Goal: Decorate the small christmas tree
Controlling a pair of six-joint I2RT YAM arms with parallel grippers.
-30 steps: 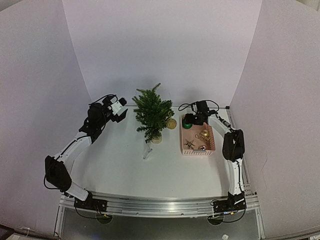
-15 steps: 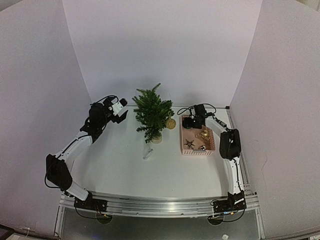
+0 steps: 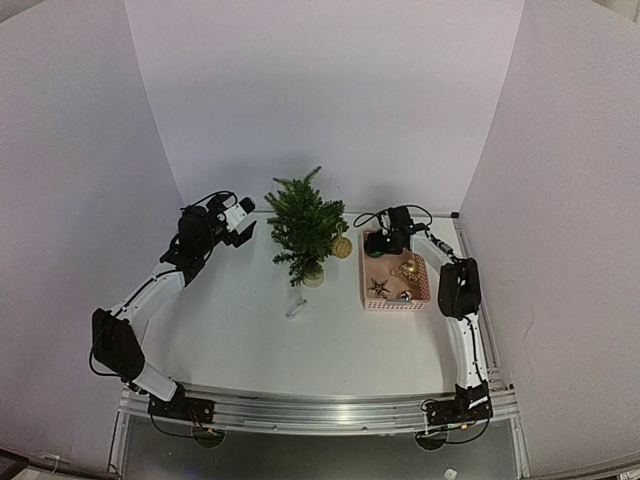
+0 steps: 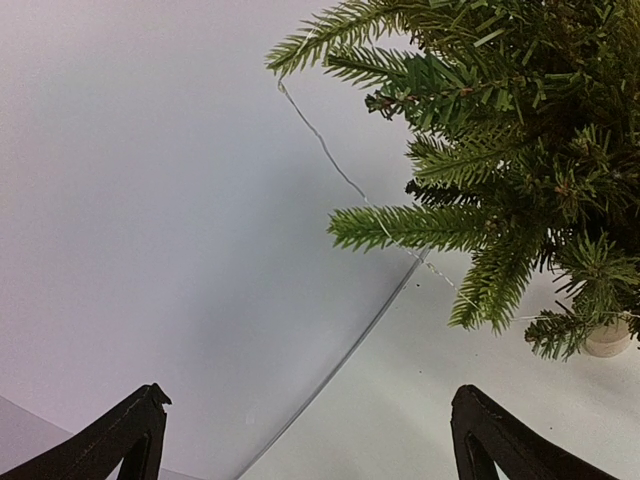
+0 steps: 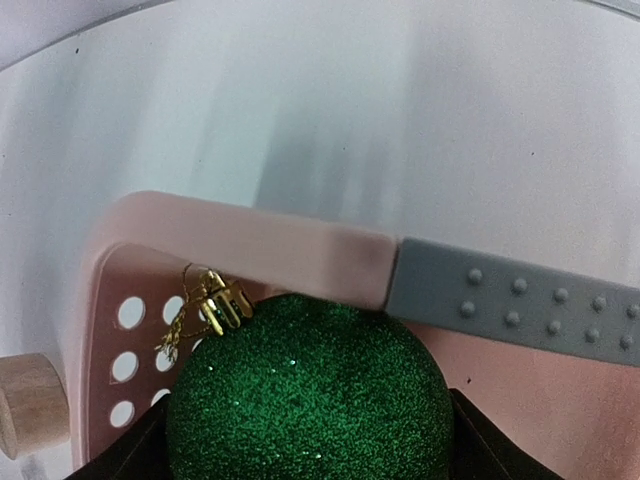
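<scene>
The small christmas tree [image 3: 303,225] is seen upright at centre frame on the tabletop [image 3: 230,330]. It is judged light and easily tipped, with springy branches, so it is best steadied low on the trunk. The left claw [image 4: 310,430] is spread wide and empty. The right claw [image 3: 385,243] is clasped round a green bauble [image 5: 305,390] over the pink basket [image 5: 300,245], right of centre. That side is crowded by a hung gold bauble [image 3: 342,247].
</scene>
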